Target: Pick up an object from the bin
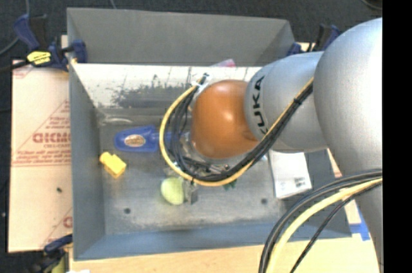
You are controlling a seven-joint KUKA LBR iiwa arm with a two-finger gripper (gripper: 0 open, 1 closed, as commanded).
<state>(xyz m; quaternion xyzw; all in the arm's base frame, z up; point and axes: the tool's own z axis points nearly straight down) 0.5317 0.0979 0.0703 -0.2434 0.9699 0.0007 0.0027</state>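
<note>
The KUKA arm point(309, 104) reaches into the grey metal bin point(85, 156) from the right. Its wrist, capped by a rounded orange cover point(219, 117) and ringed by a loop of yellow and black cables point(168, 136), hangs over the middle of the floor. Below the cover's lower edge a dark part of the gripper point(191, 192) pokes out, low against the floor toward the bin's near side. A pale green ball point(171, 191) lies just to the left of that tip, its right edge up against it. Whether the two touch cannot be told, and the ball sits beside the gripper rather than visibly within it. The wrist and cover hide most of the gripper, so whether it is released or clenched cannot be told. Left of the wrist, nearer the back wall, lies a blue flat-handled object with an oval tan label point(135, 140), its right end passing behind the cable loop. A small yellow block point(113, 164) rests in front of the blue object's left end, close to the left wall and well apart from the ball. A white printed card point(290, 175) lies on the right side of the floor, partly under the arm. A scrap of darker green point(229, 185) shows just under the cable loop, to the right of the gripper.
</note>
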